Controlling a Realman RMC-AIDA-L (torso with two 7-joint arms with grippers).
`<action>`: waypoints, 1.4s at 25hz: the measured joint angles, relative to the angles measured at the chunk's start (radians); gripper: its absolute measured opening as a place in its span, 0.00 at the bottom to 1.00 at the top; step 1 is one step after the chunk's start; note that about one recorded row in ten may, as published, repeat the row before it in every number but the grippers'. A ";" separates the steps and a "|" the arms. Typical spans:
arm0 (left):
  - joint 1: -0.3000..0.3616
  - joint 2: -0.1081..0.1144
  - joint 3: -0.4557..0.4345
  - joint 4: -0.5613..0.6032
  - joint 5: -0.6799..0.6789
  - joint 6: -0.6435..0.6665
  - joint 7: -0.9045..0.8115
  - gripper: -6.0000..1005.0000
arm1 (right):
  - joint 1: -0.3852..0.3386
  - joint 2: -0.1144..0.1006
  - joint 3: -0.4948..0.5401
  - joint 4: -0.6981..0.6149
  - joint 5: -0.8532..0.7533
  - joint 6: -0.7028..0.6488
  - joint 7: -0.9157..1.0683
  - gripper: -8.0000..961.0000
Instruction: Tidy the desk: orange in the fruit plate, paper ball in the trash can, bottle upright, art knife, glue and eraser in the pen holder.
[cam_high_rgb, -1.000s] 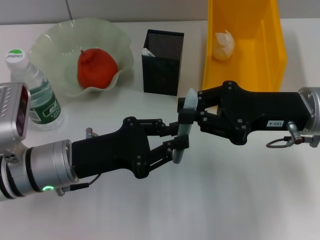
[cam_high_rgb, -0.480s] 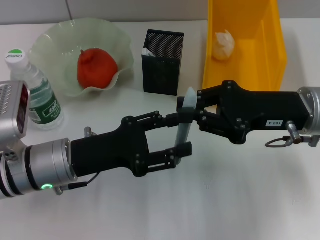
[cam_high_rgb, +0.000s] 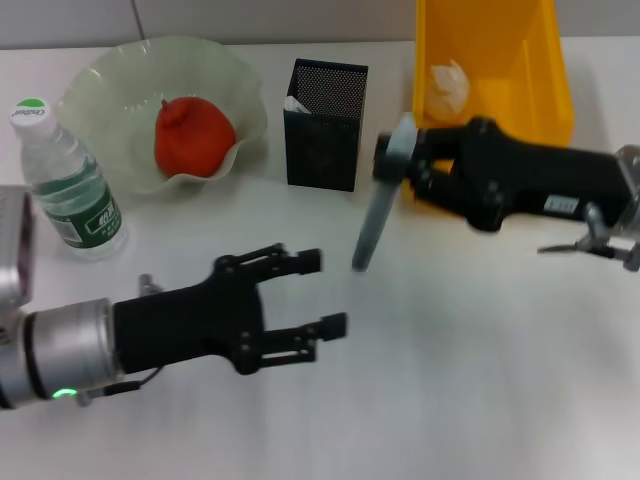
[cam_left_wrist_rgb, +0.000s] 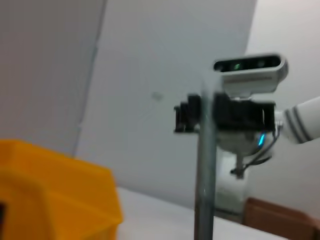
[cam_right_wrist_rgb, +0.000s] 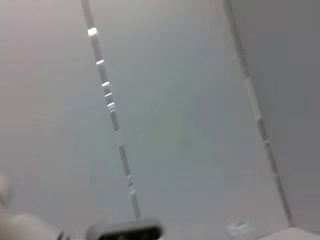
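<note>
My right gripper is shut on the top of the grey art knife, which hangs slanted above the table between the black mesh pen holder and the yellow trash can. My left gripper is open and empty, below and left of the knife's tip. In the left wrist view the art knife is an upright grey bar. The orange lies in the fruit plate. The paper ball is in the trash can. The bottle stands upright. Glue and eraser are out of view.
Something white shows at the pen holder's inner left edge; I cannot tell what it is. The white table stretches bare in front of both arms. The right wrist view shows mostly wall and ceiling.
My left gripper opened, let go of the art knife and drew back toward the near left. My right gripper kept the knife and carried it up and right, toward the trash can.
</note>
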 joint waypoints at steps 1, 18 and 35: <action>0.013 0.004 -0.014 0.000 0.000 -0.007 0.010 0.80 | 0.001 0.001 0.021 0.003 0.000 0.011 0.014 0.16; 0.101 -0.014 -0.131 -0.015 -0.002 -0.063 0.093 0.80 | 0.077 0.011 0.142 0.076 0.168 0.451 0.330 0.16; 0.112 -0.025 -0.134 -0.015 -0.003 -0.063 0.098 0.80 | 0.214 0.019 0.128 0.179 0.210 0.626 0.072 0.15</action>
